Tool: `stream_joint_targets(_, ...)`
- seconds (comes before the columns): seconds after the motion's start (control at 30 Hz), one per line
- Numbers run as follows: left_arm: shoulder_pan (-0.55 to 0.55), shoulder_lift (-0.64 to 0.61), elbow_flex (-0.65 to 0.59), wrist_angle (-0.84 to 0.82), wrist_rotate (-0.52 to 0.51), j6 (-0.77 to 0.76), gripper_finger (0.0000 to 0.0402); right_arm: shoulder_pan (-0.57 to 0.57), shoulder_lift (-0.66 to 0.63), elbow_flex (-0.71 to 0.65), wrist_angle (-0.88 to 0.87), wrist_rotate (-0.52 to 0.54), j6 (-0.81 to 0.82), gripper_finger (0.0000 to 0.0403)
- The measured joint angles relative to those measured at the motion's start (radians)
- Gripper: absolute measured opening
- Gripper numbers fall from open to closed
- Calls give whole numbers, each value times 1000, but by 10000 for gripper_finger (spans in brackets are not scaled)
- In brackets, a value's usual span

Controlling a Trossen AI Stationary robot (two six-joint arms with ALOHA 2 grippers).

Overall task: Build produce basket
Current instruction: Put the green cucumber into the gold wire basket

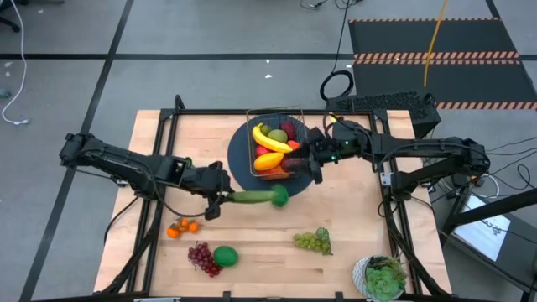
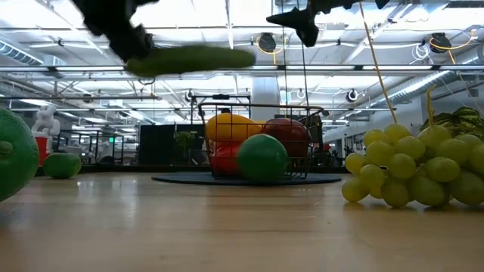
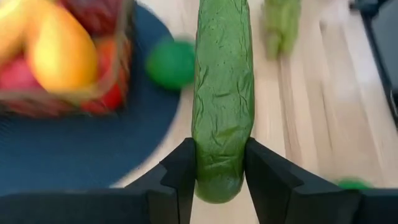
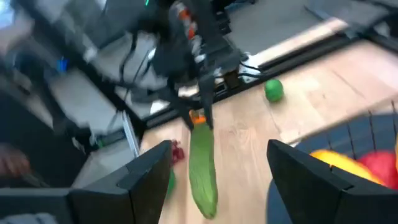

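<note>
The left gripper (image 3: 217,180) clamps the cucumber (image 3: 222,93) by 1 end, lifted above the table (image 1: 352,218), at 7 o'clock from the basket (image 1: 275,138). The right gripper (image 1: 312,159), fingers apart and empty, hovers at the basket's 3 o'clock side. Banana (image 1: 270,137) lies inside.

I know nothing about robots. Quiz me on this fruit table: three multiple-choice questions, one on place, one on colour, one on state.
1. Where is the cucumber?
A. In the basket
B. Off the table, in the left hand
C. Beside the potted plant

2. What colour is the mat?
A. Dark blue
B. Red
C. White

3. The right hand is:
A. Gripping a banana
B. Open, empty
C. Holding grapes

Answers:
1 B: left hand clamps the cucumber, raised in the low view.
2 A: mat under the basket.
3 B: right hand, fingers apart.
</note>
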Motion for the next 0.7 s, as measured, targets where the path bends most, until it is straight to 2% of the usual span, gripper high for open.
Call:
stream_joint_targets(0.13,3,0,61,-3,-64,-2,121,15,14,0,-12,-3,-138,283)
stream_joint_targets(0.37,31,20,85,13,-74,-47,120,19,39,0,-39,17,-320,338)
stream_joint_targets(0.7,41,73,84,86,-74,-73,120,18,152,0,-33,-8,-442,339)
